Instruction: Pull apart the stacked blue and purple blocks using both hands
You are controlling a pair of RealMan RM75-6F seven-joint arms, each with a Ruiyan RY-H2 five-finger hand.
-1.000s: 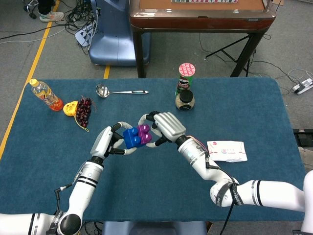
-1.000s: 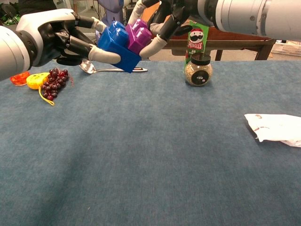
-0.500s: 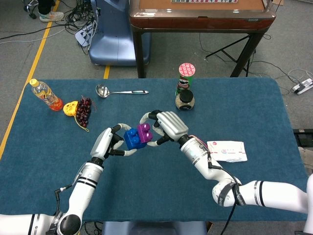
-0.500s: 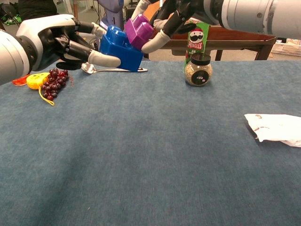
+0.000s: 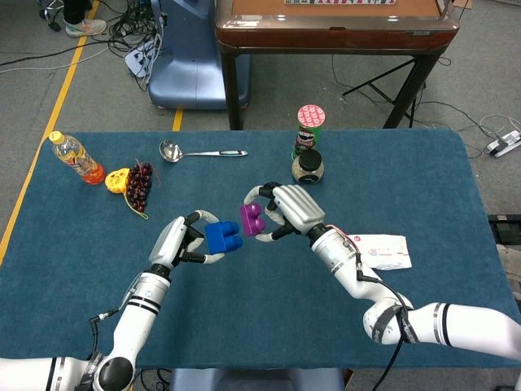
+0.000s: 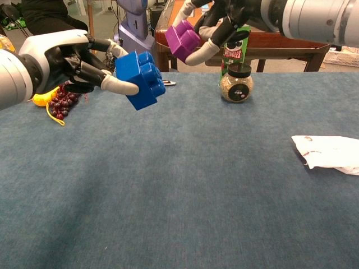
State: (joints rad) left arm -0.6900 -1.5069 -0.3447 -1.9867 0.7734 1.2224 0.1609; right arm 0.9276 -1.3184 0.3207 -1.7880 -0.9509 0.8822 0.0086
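1. The blocks are apart! The left hand (image 5: 181,240) grips the blue block (image 5: 221,237), fingers wrapped round it, holding it clear above the table (image 5: 244,326).
2. The right hand (image 5: 291,210) pinches the purple block (image 5: 251,218) between its fingertips, also held up off the cloth.
3. There is a visible gap between the two blocks; in the chest view the purple block (image 6: 183,40) sits higher and to the right of the blue block (image 6: 140,78), neither touching the other.
4. Both blocks hover over the middle of the table, the blue one a little nearer the front edge.
5. Towards the back edge stands a green chip can (image 5: 309,129), and just in front of it a glass jar (image 5: 308,167) with a black lid.
6. A metal ladle (image 5: 199,151) lies near the back edge, left of the can.
7. Near the left edge lie a drink bottle (image 5: 75,156), a yellow fruit (image 5: 117,179) and a bunch of dark grapes (image 5: 140,185), close together.
8. A white packet (image 5: 378,250) lies flat towards the right edge, beside the right forearm.
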